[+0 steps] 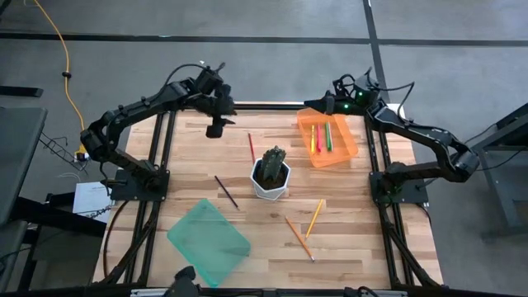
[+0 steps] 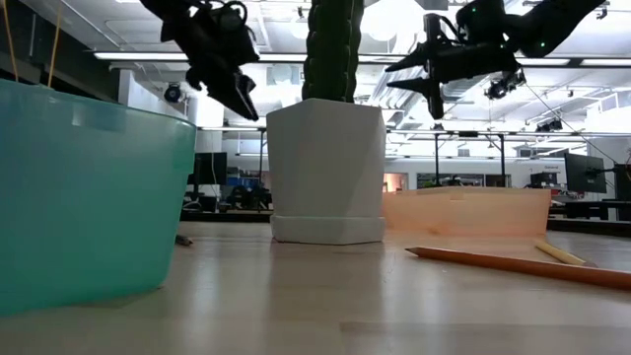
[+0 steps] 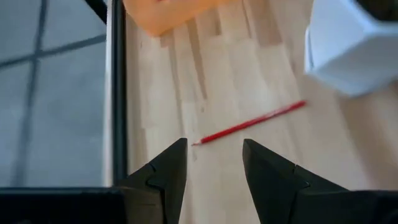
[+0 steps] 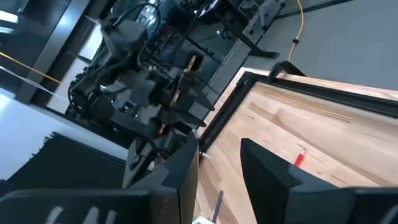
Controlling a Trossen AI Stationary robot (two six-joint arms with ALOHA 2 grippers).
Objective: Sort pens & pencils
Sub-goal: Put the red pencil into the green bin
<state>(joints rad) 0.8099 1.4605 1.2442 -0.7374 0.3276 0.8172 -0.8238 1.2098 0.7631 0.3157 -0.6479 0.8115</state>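
Three pens lie in the orange tray [image 1: 346,148] at the far right: pink-red [image 1: 313,139], yellow [image 1: 318,137] and green [image 1: 327,136]. The pencils lie flat on the table: a red one [image 1: 251,147] far of the pot, a dark one [image 1: 225,190] to its left, and an orange one [image 1: 299,238] and a yellow-orange one [image 1: 314,218] near the front. My left gripper [image 1: 216,128] hangs open above the far left of the table, pointing steeply down, the red pencil [image 3: 249,123] just ahead of it. My right gripper [image 1: 309,104] is raised, open and empty, over the orange tray's far edge.
A white pot with a cactus [image 1: 271,175] stands mid-table between the pencils. A teal tray [image 1: 209,241] sits at the near left. Dark frame rails [image 1: 161,148] run along the table's left and right sides.
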